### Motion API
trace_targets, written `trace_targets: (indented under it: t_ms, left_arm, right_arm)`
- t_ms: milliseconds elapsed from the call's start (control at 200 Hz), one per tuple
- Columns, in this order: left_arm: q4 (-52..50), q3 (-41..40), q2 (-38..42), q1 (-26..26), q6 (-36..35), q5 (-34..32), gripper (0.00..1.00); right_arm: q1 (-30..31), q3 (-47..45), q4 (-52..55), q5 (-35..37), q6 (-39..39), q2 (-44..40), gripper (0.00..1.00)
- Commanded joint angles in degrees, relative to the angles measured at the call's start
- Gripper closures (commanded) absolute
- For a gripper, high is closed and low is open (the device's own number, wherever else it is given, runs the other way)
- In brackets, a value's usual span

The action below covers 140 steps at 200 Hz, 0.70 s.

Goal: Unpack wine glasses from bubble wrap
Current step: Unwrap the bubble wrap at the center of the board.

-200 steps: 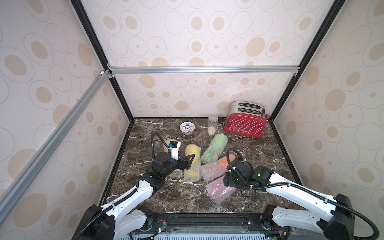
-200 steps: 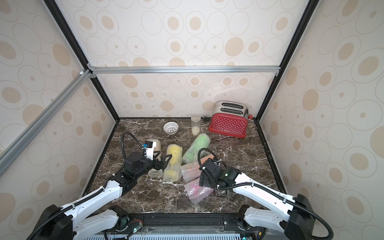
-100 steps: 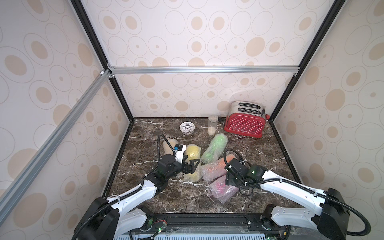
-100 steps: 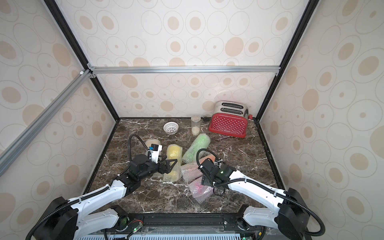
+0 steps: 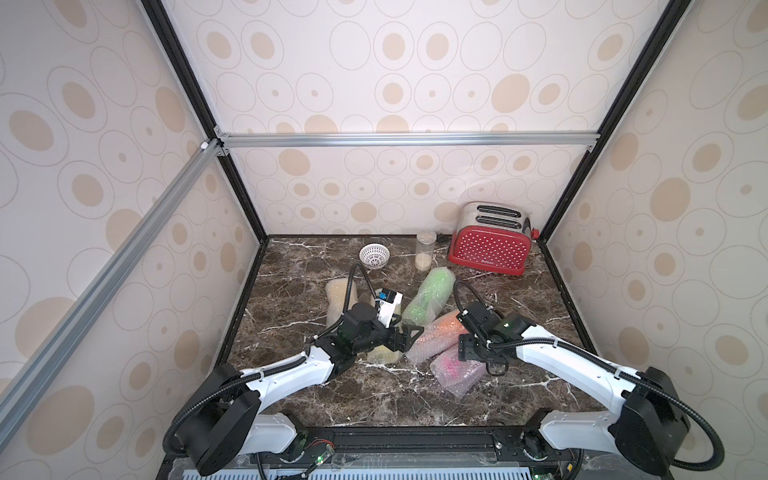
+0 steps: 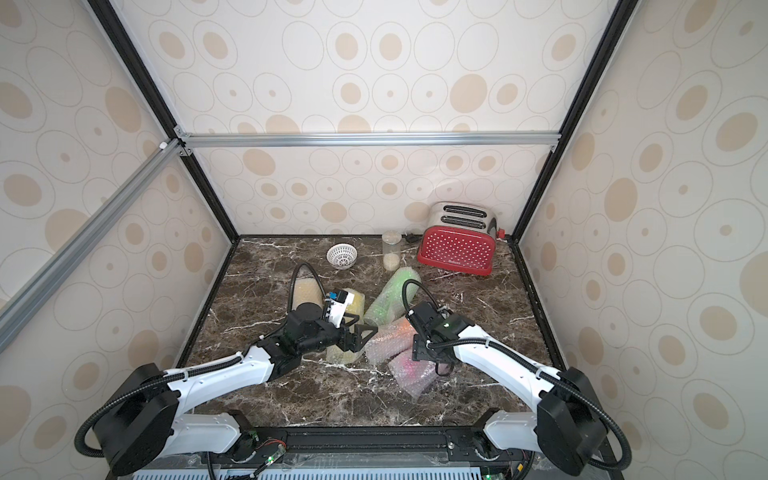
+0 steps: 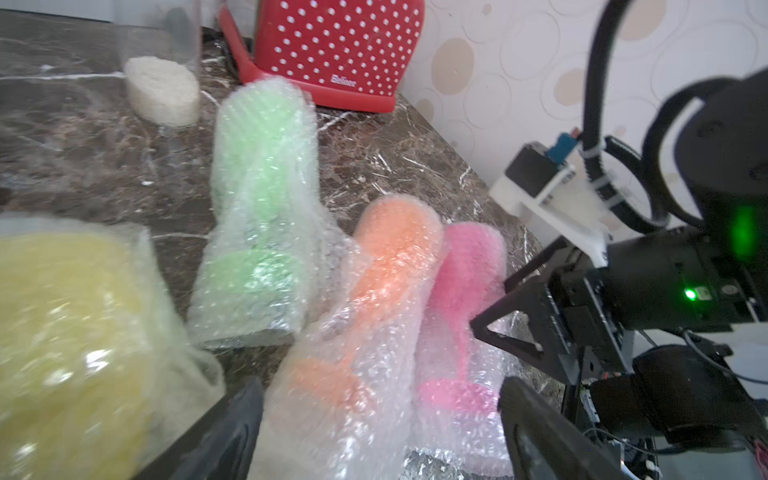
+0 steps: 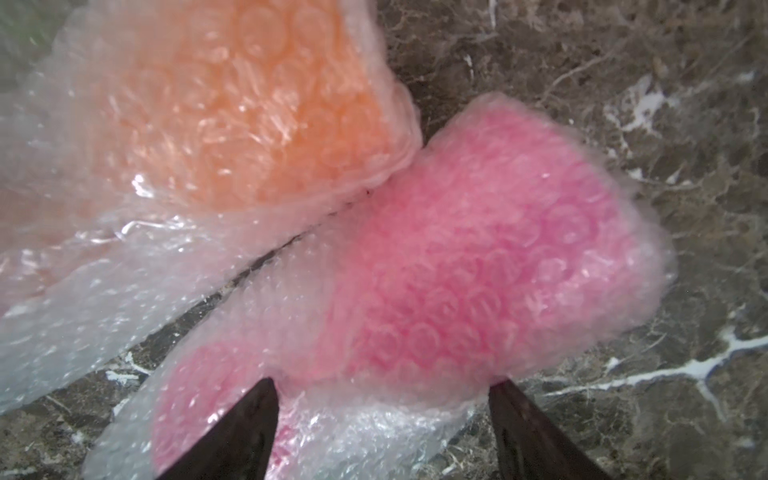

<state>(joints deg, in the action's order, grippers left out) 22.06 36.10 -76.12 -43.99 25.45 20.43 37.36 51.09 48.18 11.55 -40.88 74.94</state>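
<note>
Nearest me, my right hand (image 8: 382, 380) is released, astride the pink goblet (image 8: 478, 249). My left hand (image 7: 380, 390), released too, straddles the orange goblet (image 7: 395, 249). Beyond lie the yellow goblet (image 7: 62, 332), green goblet (image 5: 428, 295) and amber goblet (image 5: 334, 299). All 5 lie in bubble wrap (image 8: 104, 311) on the bench (image 5: 374, 399); I judge 0 unpacked.

My left arm (image 5: 286, 374) and right arm (image 5: 573, 361) are white shells on black joints, with ribbed black cables (image 7: 595, 75) and black jaws.

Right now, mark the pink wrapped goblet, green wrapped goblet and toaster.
pink wrapped goblet (image 8: 478, 257), right wrist view, on its bowl.
green wrapped goblet (image 7: 262, 141), left wrist view, on its bowl.
toaster (image 5: 490, 253), in a top view, red side.
</note>
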Motion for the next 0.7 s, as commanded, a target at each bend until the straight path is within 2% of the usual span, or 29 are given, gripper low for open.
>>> trace_targets:
  t_ms: [0,125,300,480,695]
  left_arm:
    - [-3.5,4.9,-3.0,-4.7,-7.3,-0.5,0.15]
    - [-2.4,6.5,-7.2,-8.1,-10.4,-0.7,0.21]
    - [-0.8,8.8,-12.1,-11.5,-11.9,-1.2,0.26]
    - [-0.8,11.9,-15.1,-13.9,-14.2,-5.2,0.26]
    - [-9.1,20.5,-21.0,-17.2,-21.7,-12.3,0.31]
  right_arm:
    - [-0.7,4.2,3.7,-1.5,6.7,3.1,0.17]
    - [-2.1,6.3,3.6,-5.6,10.1,4.2,0.16]
    - [-3.5,7.7,4.6,-11.7,12.1,1.3,0.16]
    - [-5.4,7.3,8.1,-12.1,10.3,-3.7,0.15]
    - [-8.4,3.7,10.3,-11.6,5.8,-11.6,0.17]
